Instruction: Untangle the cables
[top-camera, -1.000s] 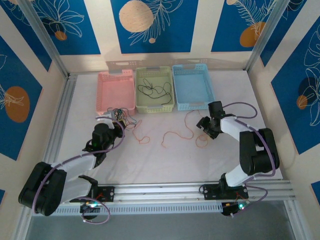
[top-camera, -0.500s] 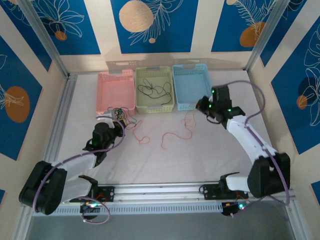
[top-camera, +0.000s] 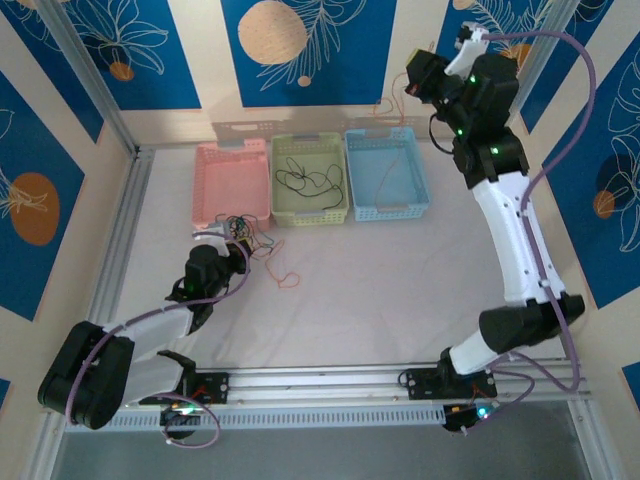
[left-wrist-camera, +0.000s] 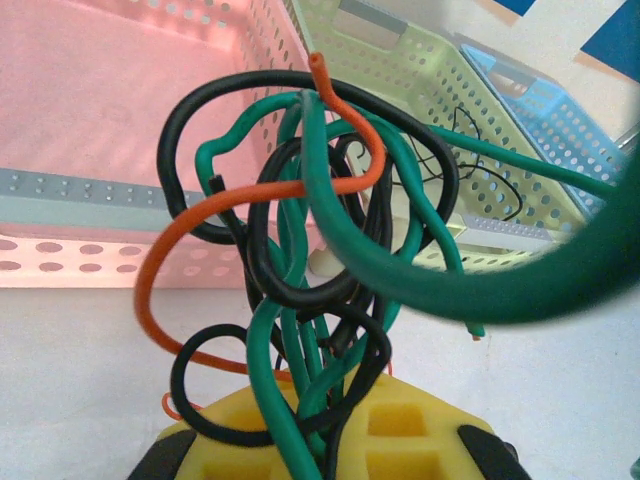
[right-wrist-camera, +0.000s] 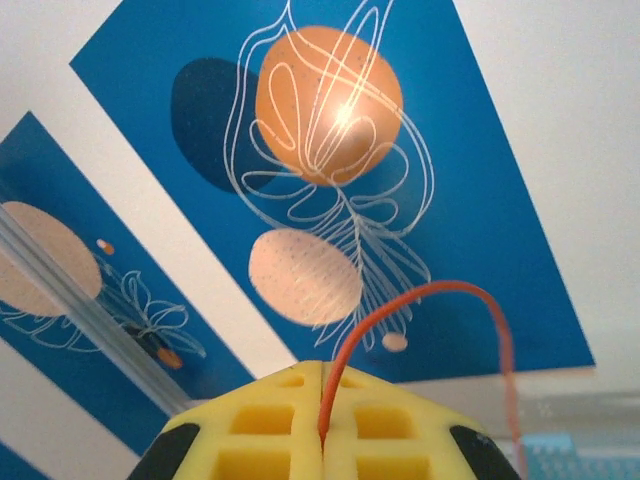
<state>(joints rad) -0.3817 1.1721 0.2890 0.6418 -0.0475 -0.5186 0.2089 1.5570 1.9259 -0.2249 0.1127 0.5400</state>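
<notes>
Step in hand: pulling one strand apart from the rest. Right gripper is clenched on an orange cable, held high in the air beyond the blue basket. The cable's free end is too faint for us to place. Left gripper is clamped on the tangled clump of black, green and orange cables, just before the pink basket. We judge that the next move is to lower the orange cable and release it into a basket.

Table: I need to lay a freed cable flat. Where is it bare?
Bare: the table between the blue basket, the right arm's base and the near rail. Crowded: before the pink basket, where the left gripper holds the cable clump and an orange cable trails.
</notes>
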